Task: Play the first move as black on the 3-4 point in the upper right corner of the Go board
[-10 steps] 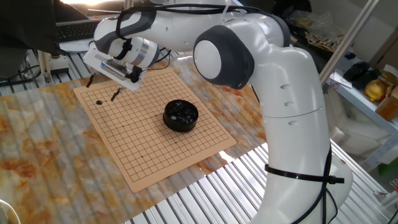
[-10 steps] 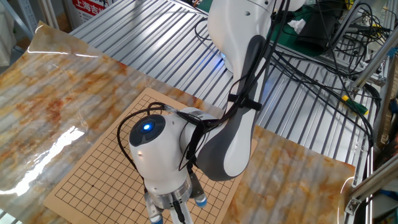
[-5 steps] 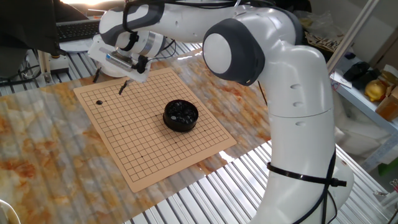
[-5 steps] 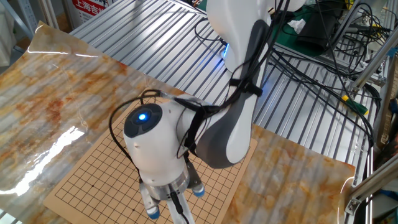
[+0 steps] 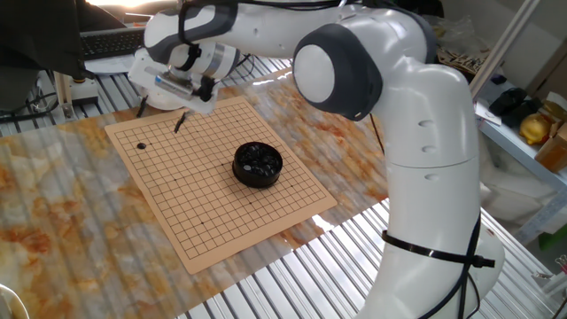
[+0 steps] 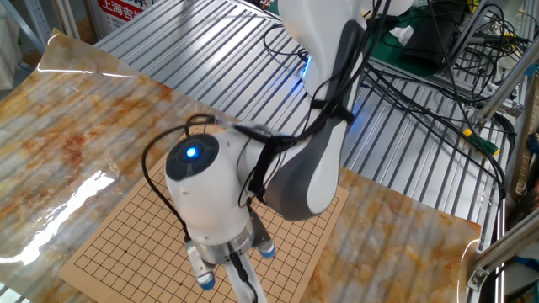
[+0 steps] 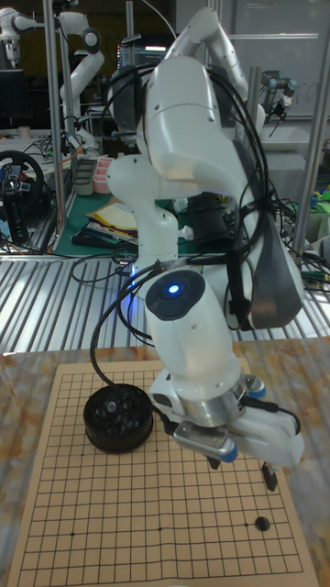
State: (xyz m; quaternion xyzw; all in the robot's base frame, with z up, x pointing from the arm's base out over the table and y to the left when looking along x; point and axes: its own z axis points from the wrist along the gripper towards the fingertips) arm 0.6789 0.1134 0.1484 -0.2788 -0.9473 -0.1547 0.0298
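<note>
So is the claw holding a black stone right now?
No, the claw is open and empty; the black stone lies on the board.

One fixed view: raised, beside the arm's base, facing down across the Go board [image 5: 221,182].
Other fixed view: high, close, opposite side, partly blocked by the arm [image 6: 253,177].
Tall fixed view: raised, near, facing the base.
Shared: board, arm.
</note>
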